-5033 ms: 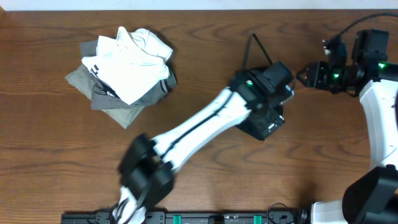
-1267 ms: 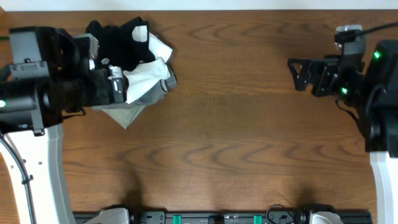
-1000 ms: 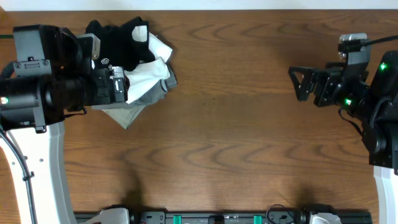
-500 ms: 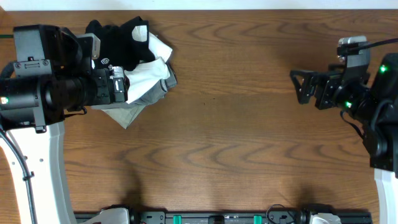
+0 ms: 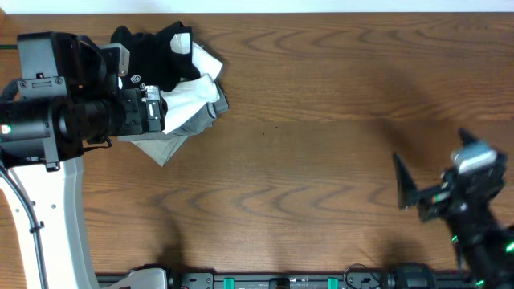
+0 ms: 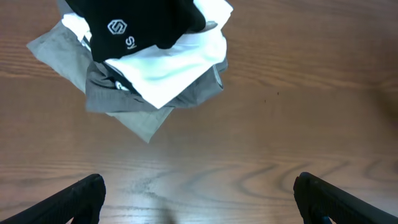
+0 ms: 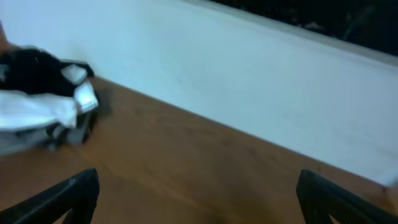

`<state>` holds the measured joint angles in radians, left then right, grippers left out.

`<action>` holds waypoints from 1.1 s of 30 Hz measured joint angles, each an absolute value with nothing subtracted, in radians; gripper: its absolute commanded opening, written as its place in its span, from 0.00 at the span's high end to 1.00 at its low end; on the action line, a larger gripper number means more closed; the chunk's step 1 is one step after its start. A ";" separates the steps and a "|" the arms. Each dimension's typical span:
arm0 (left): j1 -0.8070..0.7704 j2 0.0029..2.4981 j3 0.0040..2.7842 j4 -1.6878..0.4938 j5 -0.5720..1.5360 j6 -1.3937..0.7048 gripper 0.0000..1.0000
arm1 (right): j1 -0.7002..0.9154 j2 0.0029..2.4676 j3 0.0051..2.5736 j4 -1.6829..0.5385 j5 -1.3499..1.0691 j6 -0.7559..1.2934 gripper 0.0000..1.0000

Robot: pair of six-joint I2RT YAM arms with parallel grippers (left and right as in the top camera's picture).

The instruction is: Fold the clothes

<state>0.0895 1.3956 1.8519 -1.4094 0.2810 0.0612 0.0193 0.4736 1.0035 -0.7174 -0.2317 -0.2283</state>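
Note:
The clothes lie in one pile at the table's far left. A folded black T-shirt [image 5: 152,54] with a small white logo [image 6: 115,27] lies on top. Under it are a white garment [image 5: 191,96] and a grey one [image 5: 161,144]. In the left wrist view the black shirt [image 6: 146,22] sits above the white garment [image 6: 177,68] and the grey garment [image 6: 146,118]. My left gripper [image 6: 199,200] is open, empty and high above bare wood, just beside the pile. My right gripper [image 7: 199,199] is open and empty, high at the front right [image 5: 414,199].
The left arm [image 5: 64,112] hangs over the pile's left side and hides part of it. A white wall [image 7: 249,74] runs along the table's far edge. The pile also shows small at the left of the right wrist view [image 7: 46,93].
My right arm has swung from the far right toward the front right corner. The left arm and the pile have not moved in the last second; five seconds ago the pile had no black shirt.

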 measured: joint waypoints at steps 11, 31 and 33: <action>0.089 1.396 1.851 -1.410 0.281 0.061 0.02 | 0.019 0.038 0.406 -0.508 -0.212 -0.130 0.01; 0.089 1.396 1.851 -1.410 0.281 0.061 0.02 | 0.019 0.019 0.043 -0.123 -0.247 -0.069 0.01; 0.089 1.396 1.851 -1.410 0.281 0.061 0.02 | 0.019 0.019 0.044 -0.123 -0.248 -0.069 0.01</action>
